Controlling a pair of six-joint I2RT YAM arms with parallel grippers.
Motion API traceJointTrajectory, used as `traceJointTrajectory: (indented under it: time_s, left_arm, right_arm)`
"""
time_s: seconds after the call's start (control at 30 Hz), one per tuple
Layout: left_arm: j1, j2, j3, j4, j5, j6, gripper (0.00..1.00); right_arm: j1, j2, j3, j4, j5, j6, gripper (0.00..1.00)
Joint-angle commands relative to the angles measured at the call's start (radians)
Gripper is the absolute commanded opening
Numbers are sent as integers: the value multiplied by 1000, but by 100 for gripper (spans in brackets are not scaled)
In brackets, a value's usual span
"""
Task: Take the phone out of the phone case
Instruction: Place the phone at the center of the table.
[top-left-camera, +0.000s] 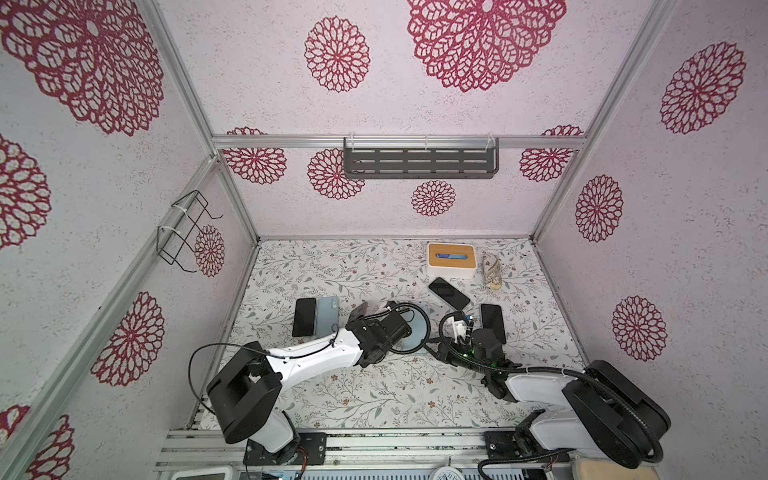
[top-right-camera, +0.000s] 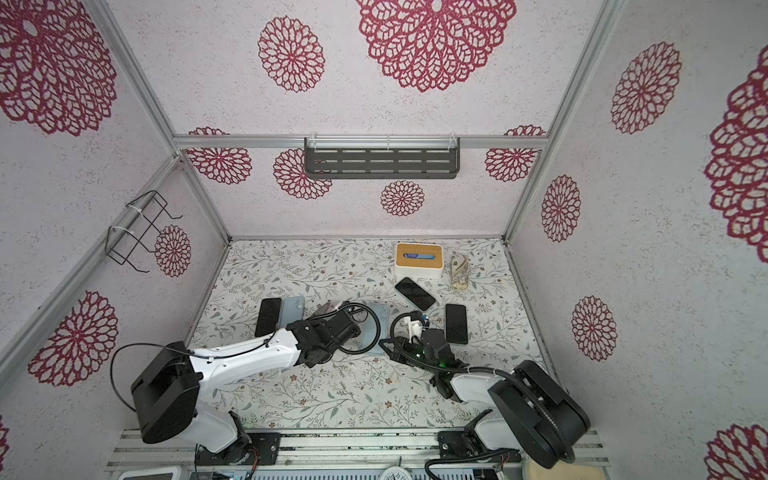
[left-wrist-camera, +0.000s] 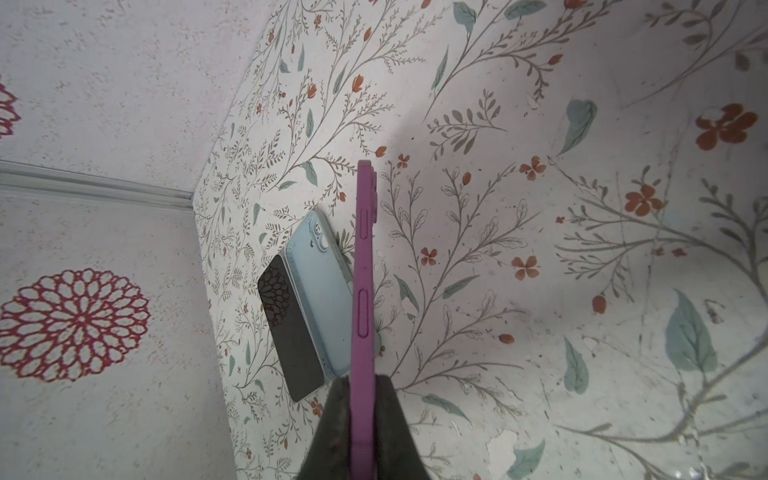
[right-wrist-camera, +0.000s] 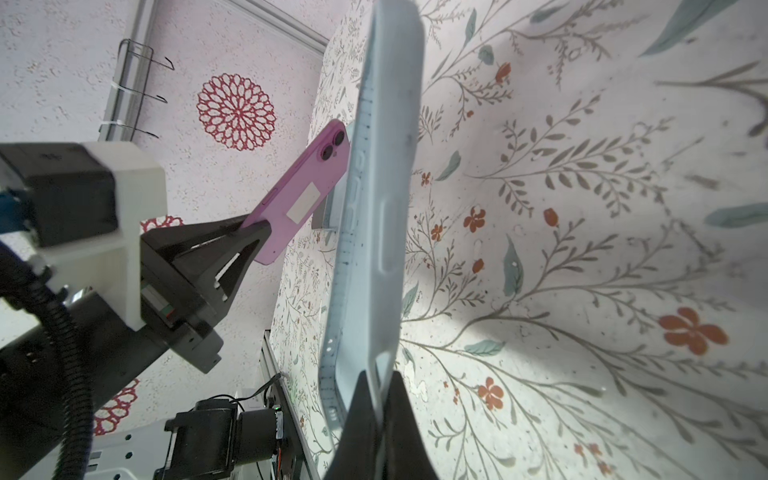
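Note:
My left gripper (left-wrist-camera: 363, 399) is shut on the lower end of a purple phone (left-wrist-camera: 363, 270), held edge-on above the table. From the right wrist, the phone (right-wrist-camera: 305, 187) shows its purple back with two camera lenses, bare and clear of any case, pinched by the left gripper (right-wrist-camera: 249, 232). My right gripper (right-wrist-camera: 380, 399) is shut on the wall of an empty light-blue phone case (right-wrist-camera: 374, 208), held just beside the phone. In both top views the case (top-left-camera: 415, 336) (top-right-camera: 376, 336) hangs between the two arms, mid-table.
At the left of the floral table (top-left-camera: 374, 399) lie a black phone (top-left-camera: 304, 316) and an empty light-blue phone (top-left-camera: 328, 316) case. Two black phones (top-left-camera: 449, 293) (top-left-camera: 492, 323), a wood-topped white box (top-left-camera: 451, 259) and a pale bundle (top-left-camera: 492, 272) sit back right.

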Motion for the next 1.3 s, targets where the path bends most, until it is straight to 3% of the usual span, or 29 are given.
traceJointTrajectory:
  time_s: [0.0, 0.27, 0.63, 0.83, 1.1, 1.27]
  left_arm:
    - [33, 41, 32, 74, -71, 79, 0]
    - [49, 138, 19, 139, -139, 146, 0]
    - [57, 278, 31, 165, -174, 174, 2]
    - [62, 293, 24, 181, -151, 165, 17]
    - [62, 330, 24, 185, -143, 155, 25]
    - [66, 336, 18, 192, -134, 133, 47]
  right_arm:
    - [-2, 52, 43, 113, -53, 7, 0]
    - [-3, 158, 75, 173, -93, 18, 0]
    - [-6, 172, 83, 151, -96, 1, 0]
    - [-10, 149, 83, 107, -90, -21, 0]
    - [-16, 102, 80, 38, -82, -53, 0]
    - [-19, 76, 88, -14, -74, -73, 0]
